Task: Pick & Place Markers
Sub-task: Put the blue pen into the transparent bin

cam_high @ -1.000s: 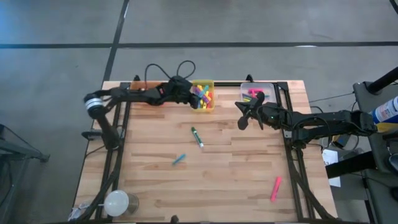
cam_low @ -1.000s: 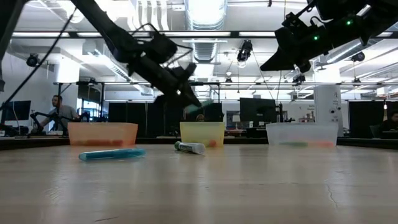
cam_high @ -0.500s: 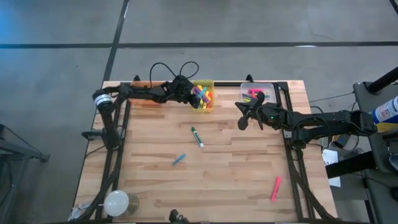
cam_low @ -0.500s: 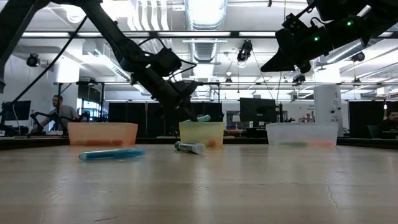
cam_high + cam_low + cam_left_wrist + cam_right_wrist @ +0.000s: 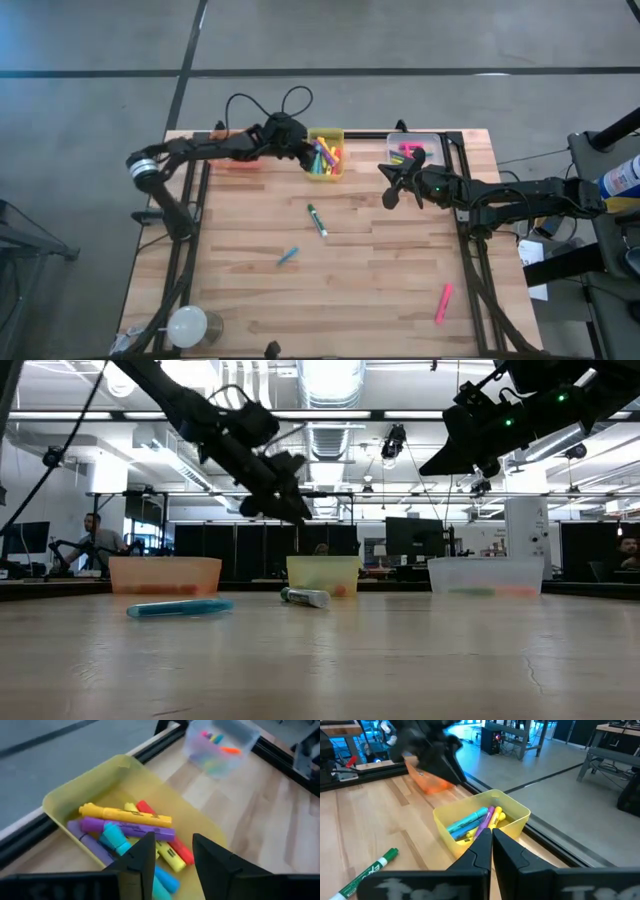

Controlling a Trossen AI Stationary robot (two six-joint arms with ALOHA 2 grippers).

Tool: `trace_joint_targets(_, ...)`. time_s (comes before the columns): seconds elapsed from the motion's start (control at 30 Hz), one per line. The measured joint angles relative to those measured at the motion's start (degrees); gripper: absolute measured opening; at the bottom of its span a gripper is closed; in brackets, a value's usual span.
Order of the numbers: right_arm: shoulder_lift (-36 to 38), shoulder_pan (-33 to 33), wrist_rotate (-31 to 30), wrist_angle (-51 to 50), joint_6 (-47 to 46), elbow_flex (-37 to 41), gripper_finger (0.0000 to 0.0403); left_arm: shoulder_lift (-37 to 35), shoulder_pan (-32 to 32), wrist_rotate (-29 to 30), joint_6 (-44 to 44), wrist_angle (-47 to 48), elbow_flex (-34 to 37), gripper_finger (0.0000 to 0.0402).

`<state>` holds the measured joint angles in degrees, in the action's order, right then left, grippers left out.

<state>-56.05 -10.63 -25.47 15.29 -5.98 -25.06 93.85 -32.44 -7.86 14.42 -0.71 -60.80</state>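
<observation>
Wooden table (image 5: 400, 290), three markers (image 5: 316, 219) loose mid-table; left hand (image 5: 296, 150) hovers spread and empty over the yellow bin (image 5: 325, 134), apparently just unloaded. Right hand (image 5: 392, 186) waits, pressed together.

A pale butcher-block wooden table (image 5: 380, 270) with a black metal frame along its sides stands on a grey concrete floor, and along its far edge sit three small translucent plastic bins: an orange one (image 5: 165, 574) at the left, a yellow one (image 5: 338, 136) in the middle and a clear one (image 5: 486, 575) at the right. At the table's near left corner rests a round white ball-like object (image 5: 186, 325), with black cables (image 5: 268, 108) looping just beyond the far edge. Across the room behind, a seated person (image 5: 92, 538) is at a desk among dark monitors under bright ceiling lights.
</observation>
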Motion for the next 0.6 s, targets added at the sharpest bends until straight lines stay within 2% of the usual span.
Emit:
trace_joint_targets(0.23, 0.0, 0.0, 0.0, 0.0, 0.0, 0.0, 0.0008, -8.61, 3.78, 0.07, -5.72, 10.64, 0.8, 0.0097)
trace_joint_targets(0.37, 0.0, 0.02, 0.0, 0.0, -0.02, 0.0, 0.0009, -13.75, 7.97, 1.11, -7.18, 13.01, 3.93, 0.0081)
trace_joint_targets(0.6, 0.0, 0.0, 0.0, 0.01, -0.02, 0.0, 0.0009, -20.14, 17.43, 6.46, -8.17, 15.9, 11.42, 0.0061)
